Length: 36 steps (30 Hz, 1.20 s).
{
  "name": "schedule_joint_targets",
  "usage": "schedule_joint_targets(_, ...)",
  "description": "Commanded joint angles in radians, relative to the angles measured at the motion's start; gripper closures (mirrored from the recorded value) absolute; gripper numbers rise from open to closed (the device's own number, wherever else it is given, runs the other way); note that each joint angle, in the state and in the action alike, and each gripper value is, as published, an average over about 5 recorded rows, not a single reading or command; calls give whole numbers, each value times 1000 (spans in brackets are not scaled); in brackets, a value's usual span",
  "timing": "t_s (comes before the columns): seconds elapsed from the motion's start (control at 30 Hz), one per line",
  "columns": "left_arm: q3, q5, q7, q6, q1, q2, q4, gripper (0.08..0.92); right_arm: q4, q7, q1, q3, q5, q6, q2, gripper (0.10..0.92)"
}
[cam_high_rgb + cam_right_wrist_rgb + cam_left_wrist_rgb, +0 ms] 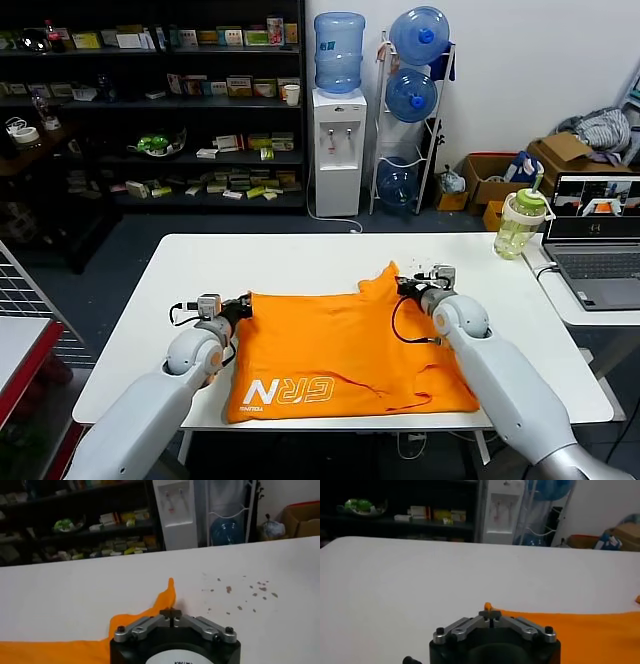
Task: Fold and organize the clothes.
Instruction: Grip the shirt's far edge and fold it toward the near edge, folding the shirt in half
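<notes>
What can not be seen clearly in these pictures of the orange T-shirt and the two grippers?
- Orange T-shirt: its underside is hidden against the white table.
- Left gripper: in its wrist view, the shut tips cover the pinched cloth edge.
- Right gripper: same, in its wrist view.
- Laptop: cut off by the head view's edge.

Even indoor light, soft shadows; wrist views slightly blurred.

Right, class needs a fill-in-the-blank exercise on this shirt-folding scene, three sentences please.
1. The T-shirt on the white table is coloured ____.
2. The left gripper and right gripper are both shut on the shirt's ____ edge.
3. The shirt's lettering is coloured ____.

Missing words: orange; far; white
</notes>
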Motion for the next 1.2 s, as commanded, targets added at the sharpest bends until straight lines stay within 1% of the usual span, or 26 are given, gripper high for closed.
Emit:
schedule_joint_targets(0.03, -31, -4, -47, -3, 124, 71, -253, 906, 296, 69, -198, 70, 111, -38, -158, 901)
schedule_joint_targets(0.27, -81, -19, -73, 6, 289, 141, -433, 906, 465, 109, -340, 132, 182, -66, -267, 901)
schedule_joint_targets(0.57, -97, -29, -109, 6, 426, 192, -557, 906, 613, 167, -466, 177, 231, -95, -351, 901)
schedule_joint_targets(0.83, -109, -18, -127, 2, 502, 217, -610, 906, 676, 197, -542, 208, 240, -108, -375, 901)
schedule_joint_targets(1.2, -111, 0, -131, 5, 515, 215, -608, 903, 698, 211, -583, 230, 231, -122, -375, 896)
